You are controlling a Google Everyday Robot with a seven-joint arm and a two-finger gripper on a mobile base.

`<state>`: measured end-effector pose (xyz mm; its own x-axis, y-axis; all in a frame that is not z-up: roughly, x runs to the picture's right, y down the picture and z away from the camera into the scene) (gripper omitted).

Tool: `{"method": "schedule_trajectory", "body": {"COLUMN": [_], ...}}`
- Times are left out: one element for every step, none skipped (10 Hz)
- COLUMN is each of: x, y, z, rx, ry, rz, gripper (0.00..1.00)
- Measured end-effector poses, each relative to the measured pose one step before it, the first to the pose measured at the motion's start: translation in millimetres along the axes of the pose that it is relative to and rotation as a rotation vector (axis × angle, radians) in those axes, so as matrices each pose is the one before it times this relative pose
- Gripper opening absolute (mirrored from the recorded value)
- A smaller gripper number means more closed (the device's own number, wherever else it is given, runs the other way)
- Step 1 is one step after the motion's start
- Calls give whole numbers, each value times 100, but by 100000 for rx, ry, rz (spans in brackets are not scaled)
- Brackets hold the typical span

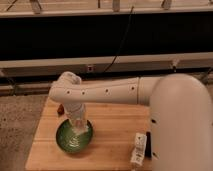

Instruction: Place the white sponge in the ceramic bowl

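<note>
The green ceramic bowl stands on the front left part of the wooden table. My white arm reaches from the right across the table and bends down. The gripper hangs right over the bowl, at its back right rim. A pale shape at the gripper's tip, inside the bowl's outline, looks like the white sponge. I cannot tell whether it is held or lies in the bowl.
A white packet lies near the table's front right edge, next to my base. A small reddish thing shows behind the arm at the table's left back. A dark wall with a pale ledge runs behind the table.
</note>
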<state>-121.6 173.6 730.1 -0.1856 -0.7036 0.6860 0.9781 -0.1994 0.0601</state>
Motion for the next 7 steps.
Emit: {"method": "schedule_trajectory", "body": {"x": [16,11,24,23,14,-14,5], "y": [-74,-26,-15,-104,-80,-51,-3], "z": [22,84,56,2,42,67,47], "rx": [32,-38,21,52,29,0,26], "ry": [-45,-111,-82,-7,-65,-94,-54], "rz": [-292,-212,-143,-332,-331,-340,-158], "gripper": [68,76,80,80,80,80,80]}}
